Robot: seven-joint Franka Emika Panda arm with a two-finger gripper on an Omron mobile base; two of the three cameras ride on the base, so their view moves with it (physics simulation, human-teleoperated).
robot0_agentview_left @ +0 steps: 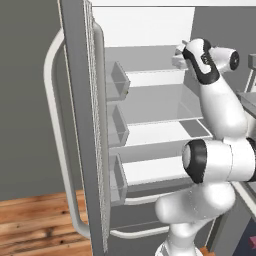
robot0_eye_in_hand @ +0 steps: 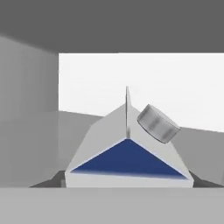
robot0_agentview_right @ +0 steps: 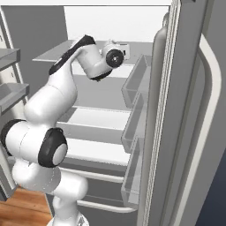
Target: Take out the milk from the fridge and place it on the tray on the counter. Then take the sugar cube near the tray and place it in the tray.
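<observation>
The milk (robot0_eye_in_hand: 127, 162) is a white carton with a blue gable face and a grey round cap. It sits right in front of the hand camera, on the top shelf of the open fridge (robot0_agentview_left: 160, 132). My gripper (robot0_eye_in_hand: 127, 181) reaches deep onto that shelf, with a dark fingertip against each side of the carton. From the base, the hand (robot0_agentview_left: 179, 56) (robot0_agentview_right: 120, 49) is at the top shelf's level, and the carton is hidden behind it. The tray, the counter and the sugar cube are out of view.
The fridge door (robot0_agentview_left: 75, 100) (robot0_agentview_right: 185, 110) stands wide open, with its long pale handle (robot0_agentview_left: 52, 125) and three clear door bins (robot0_agentview_right: 134, 79) close beside the arm. White shelves (robot0_agentview_right: 92, 119) lie below the hand. Wooden floor (robot0_agentview_left: 35, 220) shows at the lower left.
</observation>
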